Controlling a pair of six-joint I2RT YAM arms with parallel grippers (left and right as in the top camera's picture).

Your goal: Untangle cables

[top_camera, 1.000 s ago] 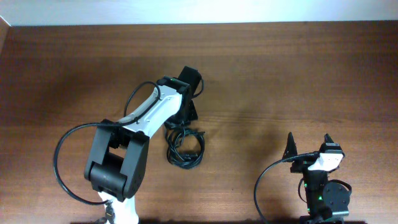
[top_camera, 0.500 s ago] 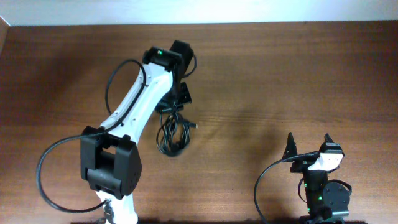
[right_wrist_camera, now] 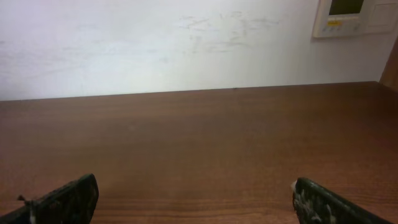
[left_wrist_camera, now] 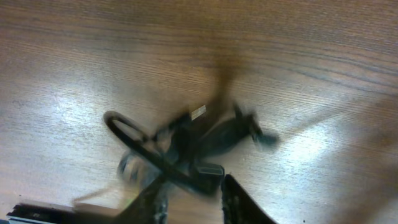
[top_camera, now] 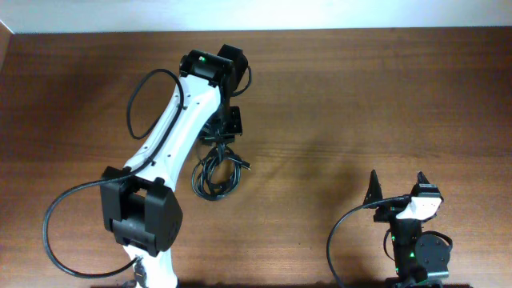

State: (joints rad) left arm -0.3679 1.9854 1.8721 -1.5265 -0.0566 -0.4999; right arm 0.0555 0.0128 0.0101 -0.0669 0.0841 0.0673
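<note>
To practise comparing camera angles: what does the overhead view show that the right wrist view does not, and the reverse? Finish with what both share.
Only overhead: the looped bundle of thin, glossy black cables and the white-and-black left arm beside it.
Only right wrist: a beige wall panel at the upper right.
Both: the plain white wall, the brown wooden table and the right pincer, its black fingers spread wide with nothing between them.
</note>
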